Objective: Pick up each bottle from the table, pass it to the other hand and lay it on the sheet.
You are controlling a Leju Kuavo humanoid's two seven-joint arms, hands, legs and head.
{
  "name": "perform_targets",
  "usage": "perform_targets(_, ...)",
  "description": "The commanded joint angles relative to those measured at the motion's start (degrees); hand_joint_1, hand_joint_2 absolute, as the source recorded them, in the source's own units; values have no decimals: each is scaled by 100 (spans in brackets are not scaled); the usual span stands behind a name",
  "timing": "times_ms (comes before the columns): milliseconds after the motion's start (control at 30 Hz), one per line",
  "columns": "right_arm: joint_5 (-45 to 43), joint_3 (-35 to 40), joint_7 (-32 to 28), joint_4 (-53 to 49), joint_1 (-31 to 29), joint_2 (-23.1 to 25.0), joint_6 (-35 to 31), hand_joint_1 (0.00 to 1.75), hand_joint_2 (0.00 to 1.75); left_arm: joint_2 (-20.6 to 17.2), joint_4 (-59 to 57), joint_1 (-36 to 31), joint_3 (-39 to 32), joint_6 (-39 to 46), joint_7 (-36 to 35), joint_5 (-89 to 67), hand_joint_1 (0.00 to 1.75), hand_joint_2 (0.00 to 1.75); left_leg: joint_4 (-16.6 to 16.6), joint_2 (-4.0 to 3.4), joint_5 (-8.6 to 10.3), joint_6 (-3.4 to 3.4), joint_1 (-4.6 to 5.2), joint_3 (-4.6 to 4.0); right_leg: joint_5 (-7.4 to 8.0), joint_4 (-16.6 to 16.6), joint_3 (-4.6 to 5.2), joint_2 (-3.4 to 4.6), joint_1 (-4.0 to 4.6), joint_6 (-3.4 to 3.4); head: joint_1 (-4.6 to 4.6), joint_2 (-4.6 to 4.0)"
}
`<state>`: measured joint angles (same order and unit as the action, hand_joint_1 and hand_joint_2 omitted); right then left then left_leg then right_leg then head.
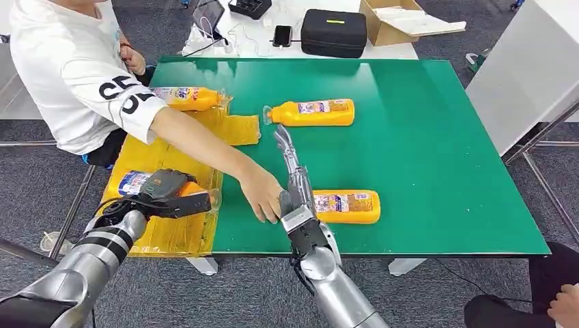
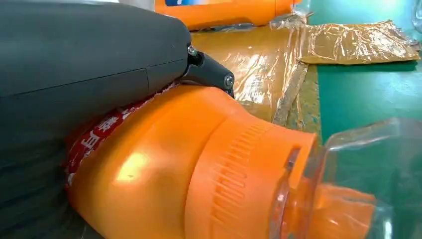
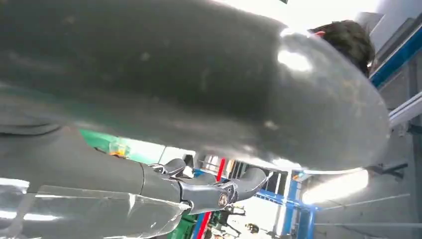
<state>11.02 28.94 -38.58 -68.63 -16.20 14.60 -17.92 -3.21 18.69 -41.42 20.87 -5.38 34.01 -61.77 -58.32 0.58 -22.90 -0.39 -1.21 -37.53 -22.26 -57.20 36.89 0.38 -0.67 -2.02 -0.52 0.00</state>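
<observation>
We're partway thru. One orange bottle (image 1: 186, 98) already lies on the yellow plastic sheet (image 1: 232, 130) at the far left, cap end toward the right. A second orange bottle (image 1: 140, 186) is in our left hand (image 1: 167, 195), fingers wrapped over its body. It sits over the near part of the sheet, at the near left edge of the green table (image 1: 437, 137). In the left wrist view the held bottle's body (image 2: 164, 164) is pressed against the hand's grey cover, clear cap pointing off toward the green. We judge this one is about to be laid down, but we can't tell if it's resting on the sheet or just above it.

Left to do: two bottles on bare green. One lies in the far middle (image 1: 314, 113), just right of the sheet. The other (image 1: 347, 206) lies near, just right of our right arm.

Our right hand (image 1: 290, 160) is tilted upward over the table w/ fingers pointing far, holding nothing, fingers apart as far as we see. It's between the two remaining bottles.

In the way: a person in a white shirt (image 1: 65, 68) at the far left reaches an arm across the sheet; their hand (image 1: 263, 198) rests on the table right by our right wrist. That arm crosses the path btwn our two hands, so any pass risks a bump.

Beyond the far edge: a black case (image 1: 334, 33), a cardboard box (image 1: 396, 20), a phone (image 1: 282, 35).
</observation>
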Motion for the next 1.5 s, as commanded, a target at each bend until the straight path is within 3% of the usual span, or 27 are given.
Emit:
perform_targets(33, -23, 125, -12, 561, -326, -47, 120, 0, 0, -49, -406, 40, 42, -633, 168, 355, 0, 175, 6, -23, -15, 10, 4, 46, -8, 8, -40, 14, 0, 6, -2, 0)
perform_targets(167, -6, 139, -16, 645, -349, -27, 144, 0, 0, -7, -379, 73, -219, -1017, 359, 747, 0, 175, 7, -15, -7, 6, 4, 30, -3, 6, -26, 10, -2, 4, -2, 2)
perform_targets(200, -4, 139, -15, 658, -351, -27, 144, 0, 0, -8, -370, 74, -238, -1096, 385, 789, 0, 0, 9, -22, -13, 8, 3, 47, -6, 11, -43, 14, 1, 7, 0, 0)
perform_targets(633, -80, 43, -2, 1078, -499, 4, 347, 0, 0, -205, 140, 220, -235, -2804, 599, 2022, 0, 0, 11, -14, -9, 9, 4, 65, -5, 12, -67, 11, -1, 10, 0, 0)
perform_targets(733, 11, 8, 1, 1090, -470, -9, 227, 0, 0, -213, 905, 612, 35, -2412, 599, 3647, 0, 0, 15, -16, -7, 7, 7, 71, -3, 12, -71, 15, -4, 9, -2, 2)
perform_targets(900, 103, 13, 44, 1092, -469, -41, 150, 0, 0, -81, 1122, 727, -66, -2094, 599, 3928, 0, 0, 5, 0, -5, 7, 2, 57, -6, 6, -58, -7, 1, 6, -2, 0)
perform_targets(933, 527, 93, 406, 1135, -509, -124, -105, 0, 0, 204, 1535, 917, -557, -925, 599, 4840, 0, 175, 5, 0, -8, 10, 3, 64, -10, 7, -65, -8, 1, 8, -2, 0)
perform_targets(967, 850, 154, 696, 1226, -572, -202, -229, 0, 0, 456, 1715, 962, -1003, 142, 599, 5047, 0, 175, 6, 7, -4, 8, 3, 56, -7, 9, -61, -10, 0, 4, 0, 0)
perform_targets(1000, 1322, 213, 1012, 1314, -641, -275, -445, 0, 0, 654, 2031, 998, -1164, 1756, 599, 4863, 0, 175, 7, 8, -8, 13, 3, 66, -10, 13, -74, -14, 1, 5, 0, 0)
perform_targets(1033, 1667, 211, 1376, 1497, -746, -336, -517, 0, 175, 784, 2314, 1009, -1485, 2412, 599, 5099, 0, 175, 6, 15, -9, 19, 4, 70, -13, 16, -84, -24, 1, 4, 0, 0)
perform_targets(1167, 1653, 144, 1366, 1602, -809, -346, -460, 0, 175, 717, 2248, 919, -1542, 2326, 599, 5117, 0, 175, 0, 8, -2, 9, 2, 32, -4, 6, -36, -16, 0, 5, 2, 0)
perform_targets(1300, 2502, 298, 2438, 2273, -1226, -662, -228, 0, 175, 783, 2701, 1109, -2443, 2795, 599, 5746, 0, 175, 0, -9, -11, 7, -1, 43, -5, 8, -45, 0, 3, 6, -2, 0)
perform_targets(1500, 2823, 90, 2955, 2889, -1622, -1270, 470, 0, 175, 716, 2966, 1512, -2723, 2665, 599, 5509, 0, 175, 4, -16, -8, 12, 4, 46, -1, 13, -46, 7, 0, 2, -2, 0)
